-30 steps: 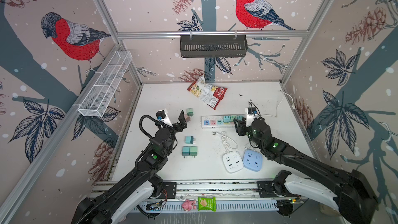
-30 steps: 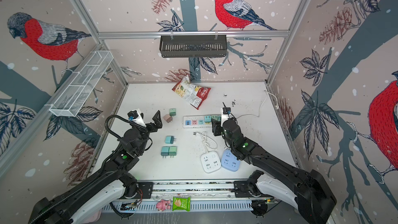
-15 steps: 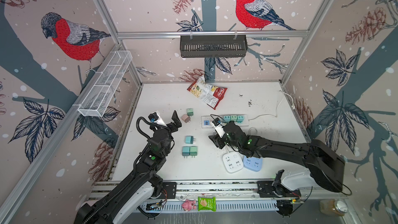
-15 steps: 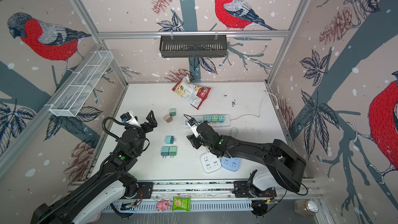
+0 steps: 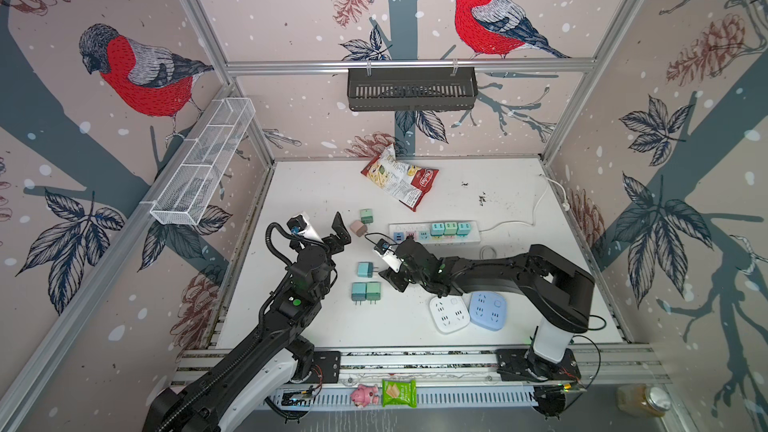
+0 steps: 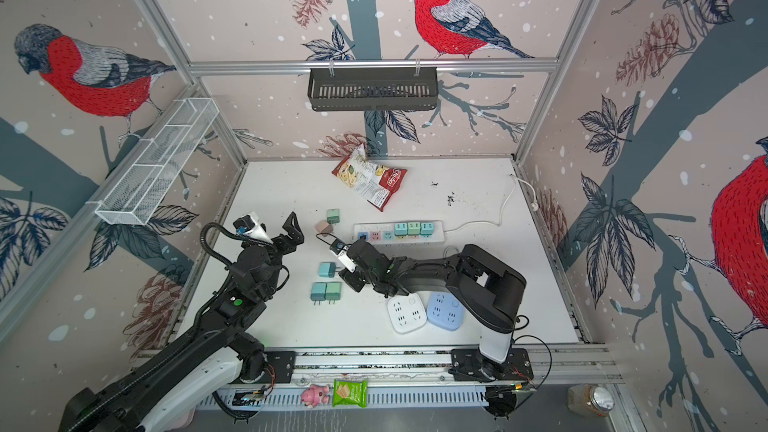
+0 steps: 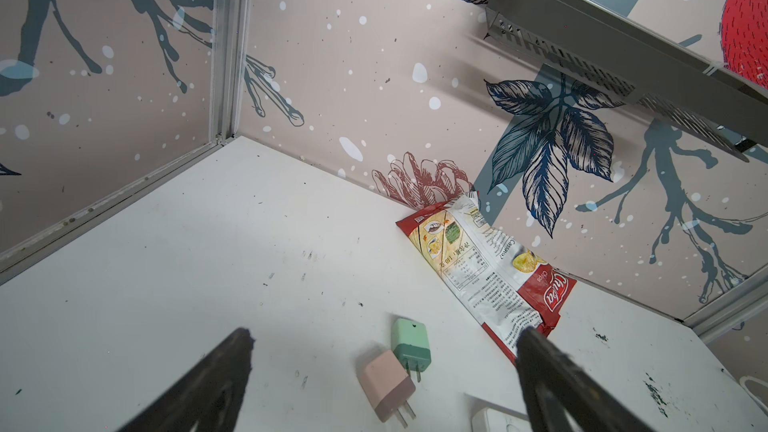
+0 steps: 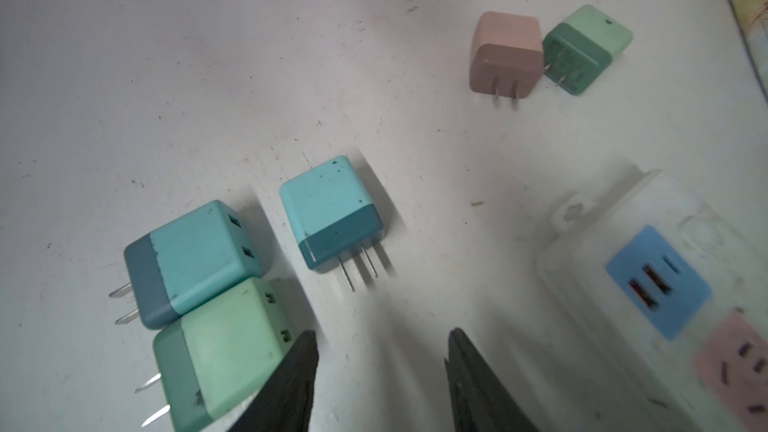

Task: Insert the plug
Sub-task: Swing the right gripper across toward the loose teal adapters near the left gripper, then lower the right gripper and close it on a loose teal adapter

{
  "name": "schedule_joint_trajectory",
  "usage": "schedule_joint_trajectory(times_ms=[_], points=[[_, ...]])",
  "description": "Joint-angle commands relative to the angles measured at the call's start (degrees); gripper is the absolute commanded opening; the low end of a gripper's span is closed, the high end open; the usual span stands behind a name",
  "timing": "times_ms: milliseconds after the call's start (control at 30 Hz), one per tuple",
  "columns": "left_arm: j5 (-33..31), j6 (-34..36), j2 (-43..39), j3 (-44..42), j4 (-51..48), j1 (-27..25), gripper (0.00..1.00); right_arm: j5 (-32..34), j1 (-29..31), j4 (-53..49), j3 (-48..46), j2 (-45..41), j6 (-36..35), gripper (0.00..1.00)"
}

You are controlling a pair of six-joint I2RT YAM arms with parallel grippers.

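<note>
A white power strip [image 5: 405, 228] lies mid-table with three teal and green plugs [image 5: 449, 228] seated in it. Loose plugs lie to its left: a light blue one [image 5: 365, 269] [image 8: 332, 214], a teal [image 8: 191, 255] and green [image 8: 220, 347] pair, and a pink [image 7: 386, 384] and a green one [image 7: 410, 342] farther back. My right gripper [image 5: 392, 278] [image 8: 380, 351] hovers low just right of the light blue plug's prongs, open, nothing between its fingers. My left gripper [image 5: 332, 234] [image 7: 384, 338] stands wide open and empty, just left of the pink plug.
A chip bag [image 5: 401, 180] lies at the back. A white square socket [image 5: 449, 315] and a blue one [image 5: 488, 310] sit near the front under my right arm. The strip's cable [image 5: 540, 201] runs to the right wall. A wire basket [image 5: 203, 164] and a black basket [image 5: 411, 89] hang on the walls.
My right gripper has swung left from the power strip to the loose light blue plug, jaws narrowing a little. My left gripper has drawn back slightly to the left.
</note>
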Motion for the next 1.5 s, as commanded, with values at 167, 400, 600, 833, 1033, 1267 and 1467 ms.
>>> schedule_joint_trajectory(times_ms=[167, 400, 600, 833, 1033, 1267, 1467], points=[[-1.1, -0.3, 0.0, 0.6, -0.1, 0.0, 0.98, -0.9, 1.0, -1.8, 6.5, 6.6, -1.5, 0.5], [-1.1, -0.1, 0.6, 0.6, 0.3, 0.1, 0.98, -1.3, 1.3, -4.2, 10.5, 10.6, -1.8, 0.52], [-0.9, 0.0, 1.1, 0.8, 0.2, 0.1, 0.98, -3.3, 1.5, -3.2, 11.3, 12.3, -1.7, 0.57], [-0.8, 0.0, 1.1, 0.8, 0.2, 0.0, 0.98, -4.0, 1.1, -3.4, 13.2, 15.0, -1.6, 0.57], [-0.8, 0.1, 1.1, 0.8, 0.1, 0.1, 0.98, -5.6, 0.5, -3.9, 14.1, 16.0, -1.4, 0.5], [-0.5, 0.1, 2.0, 1.1, 0.1, 0.0, 0.98, -5.2, 0.4, -4.0, 14.9, 16.8, -0.9, 0.5], [-0.6, 0.2, 2.1, 1.1, 0.2, 0.1, 0.98, -6.3, -0.9, -3.5, 15.0, 17.0, 0.3, 0.58]])
